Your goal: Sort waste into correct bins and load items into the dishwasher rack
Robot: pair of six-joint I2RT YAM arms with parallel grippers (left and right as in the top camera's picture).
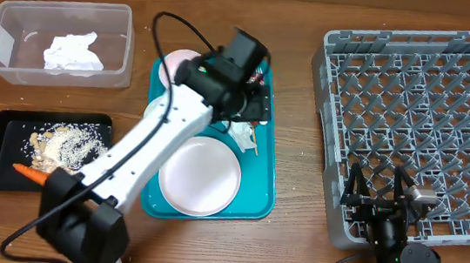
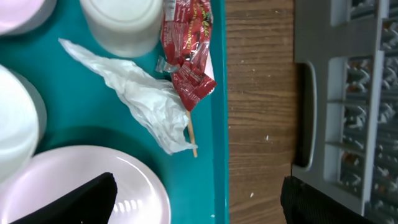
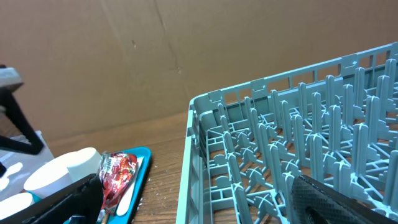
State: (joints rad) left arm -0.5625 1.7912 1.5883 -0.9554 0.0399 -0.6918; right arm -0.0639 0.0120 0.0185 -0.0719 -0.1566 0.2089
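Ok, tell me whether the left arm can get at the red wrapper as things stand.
Probably yes. The left gripper hangs open over the teal tray, and the red wrapper lies uncovered at its edge; only the napkin and white cup crowd it.

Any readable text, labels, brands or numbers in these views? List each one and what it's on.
Print on the red snack wrapper: there is light lettering, but it is too blurred to read.
On the dishwasher rack, clear tub, black tray and teal tray: no text or markings visible.
Nothing can be quoted from any view.
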